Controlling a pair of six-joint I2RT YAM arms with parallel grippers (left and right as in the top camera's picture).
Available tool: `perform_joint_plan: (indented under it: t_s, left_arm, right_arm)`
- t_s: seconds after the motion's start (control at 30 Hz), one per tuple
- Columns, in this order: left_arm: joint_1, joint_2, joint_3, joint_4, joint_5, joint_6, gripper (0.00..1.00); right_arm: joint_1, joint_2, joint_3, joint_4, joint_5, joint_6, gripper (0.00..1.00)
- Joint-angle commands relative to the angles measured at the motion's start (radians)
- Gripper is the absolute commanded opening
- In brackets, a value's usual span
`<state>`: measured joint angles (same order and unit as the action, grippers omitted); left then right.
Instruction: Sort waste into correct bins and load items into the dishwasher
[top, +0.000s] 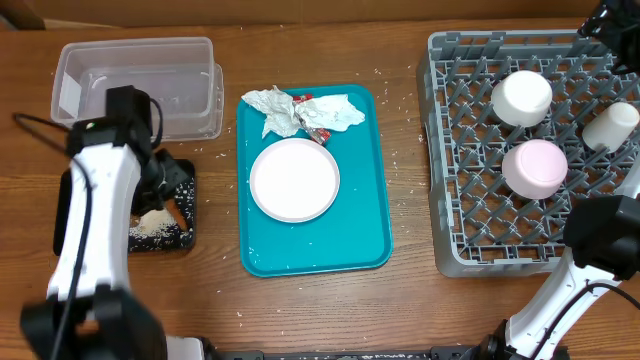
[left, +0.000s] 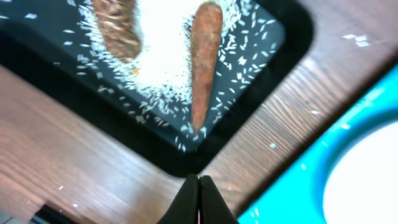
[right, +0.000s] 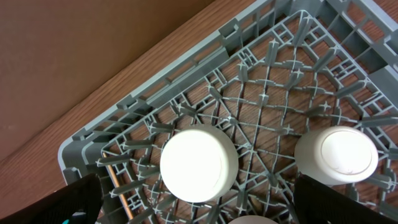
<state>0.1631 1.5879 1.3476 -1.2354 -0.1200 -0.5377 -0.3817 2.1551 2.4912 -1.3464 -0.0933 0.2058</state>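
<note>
In the black tray (left: 283, 46) the carrot (left: 204, 62) and brown lump (left: 118, 28) lie among rice (left: 161, 25). The left fingers (left: 190, 202), pressed together and empty, hang above that tray. Right of them, on the teal tray (top: 355, 225), the napkins (top: 290, 112) look light and soft, pinchable anywhere. The plate (top: 294, 179) looks stiff and slick, best taken by its rim. The right fingers (right: 68, 202) gape wide over the rack (top: 445, 55), well apart.

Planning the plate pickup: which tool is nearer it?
Left. The left tool hangs over the black tray, to the left of the plate; the right tool is over the rack's far corner.
</note>
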Motion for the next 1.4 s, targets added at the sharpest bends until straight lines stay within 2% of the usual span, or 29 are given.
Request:
perform_joint_plan:
  t_s: [0.0,0.1,0.13,0.2,0.23,0.3,0.67,1.03,1.2,1.37]
  left_arm:
    - [0.000,-0.131,0.026,-0.017,-0.003,-0.028,0.04]
    - [0.001,-0.202,0.025,-0.014,-0.036,-0.050,0.07]
    - [0.002,-0.220,0.025,-0.014,-0.079,-0.083,0.18]
    - [0.002,-0.233,0.025,-0.014,-0.147,-0.128,0.51]
    - [0.002,-0.234,0.025,-0.015,-0.163,-0.140,0.61]
    - [0.002,-0.230,0.025,-0.015,-0.169,-0.140,1.00]
    - [0.002,-0.218,0.023,-0.013,-0.156,-0.140,1.00]
    - [0.000,-0.218,0.023,0.003,0.094,-0.126,1.00]
    - [-0.002,-0.218,0.023,0.056,0.310,0.084,0.96]
    - [-0.042,-0.218,0.023,0.140,0.537,0.297,0.86]
  right_arm:
    - [0.000,-0.019,0.017,0.006,0.003,0.001,1.00]
    - [0.000,-0.019,0.017,0.006,0.003,0.001,1.00]
    - [0.000,-0.019,0.017,0.006,0.003,0.001,1.00]
    - [0.000,-0.019,0.017,0.006,0.003,0.001,1.00]
    - [0.000,-0.019,0.017,0.006,0.003,0.001,1.00]
    - [0.000,-0.019,0.017,0.006,0.003,0.001,1.00]
    - [0.000,-0.019,0.017,0.006,0.003,0.001,1.00]
    - [0.000,-0.019,0.017,0.006,0.003,0.001,1.00]
    - [0.000,-0.019,0.017,0.006,0.003,0.001,1.00]
    - [0.000,-0.019,0.017,0.006,0.003,0.001,1.00]
